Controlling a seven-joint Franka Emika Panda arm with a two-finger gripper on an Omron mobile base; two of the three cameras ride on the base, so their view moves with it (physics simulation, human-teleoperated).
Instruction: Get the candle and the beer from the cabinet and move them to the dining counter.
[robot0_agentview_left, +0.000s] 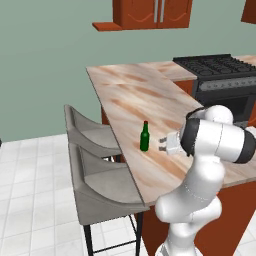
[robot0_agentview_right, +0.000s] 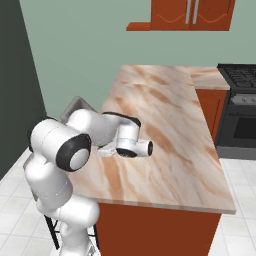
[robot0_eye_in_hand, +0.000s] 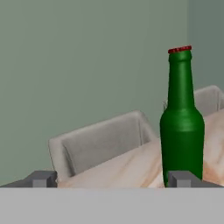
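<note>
Wall (robot0_agentview_left: 45, 70): plain grey-green, unmarked, running behind the whole scene beyond the gripper (robot0_agentview_left: 162, 145). A darker wall section (robot0_agentview_right: 12, 90) stands at the left edge of the right base view. Floor (robot0_agentview_left: 35, 200): white square tiles with grey joints, below and left of the gripper. Two grey bar stools (robot0_agentview_left: 97, 187) on dark legs sit just left of the gripper. A black gas stove (robot0_agentview_left: 220, 75) stands well behind it, to the right. Lighting even, shadows soft.

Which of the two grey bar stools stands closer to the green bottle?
The farther stool, the one deeper in the left base view: the beer stands just beside its seat, while the nearer stool sits lower in the picture.
</note>
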